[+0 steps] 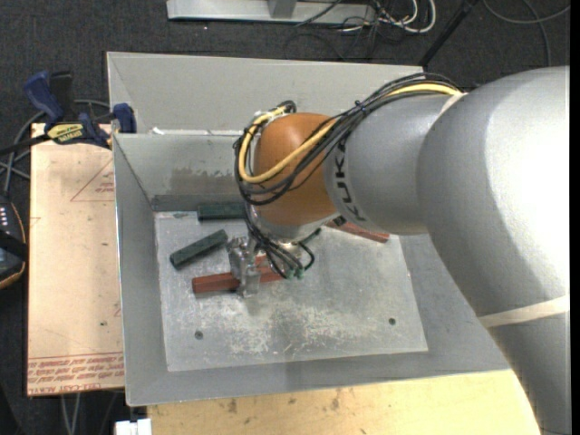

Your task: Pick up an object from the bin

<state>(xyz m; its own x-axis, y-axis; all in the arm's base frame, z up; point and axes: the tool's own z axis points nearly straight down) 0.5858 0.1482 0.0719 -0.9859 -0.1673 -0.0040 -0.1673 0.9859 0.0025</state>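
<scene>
Going by the task, the step here is closing on the long, flat reddish-brown bar (214,285) and getting it up off the floor of the grey metal bin (317,333).

Left to right, here's how I'd do it. The slanted dark green-grey rectangular bar (198,248) lies just beyond the red one's left end, near it but apart as far as I can see. So I'd avoid any sideways sweep to the left.

The gripper (245,275) sits low on the red bar, toward its right half. I honestly can't tell if it's spread or pressed together there below the orange wrist cover (290,166). The bar's left end sticks out free, so I'd guess it droops on that side when lifted. Squeeze across the narrow width and go straight up, gently.

A second dark bar (222,211) lies at the foot of the far wall. A reddish-brown piece (367,234) pokes out from under the arm on the right. Both are out of the way.

The bar itself is thin, straight-edged and dull brick-red, and it looks rigid. It lies flat, roughly left to right, left of centre and a bit toward the near side.
</scene>
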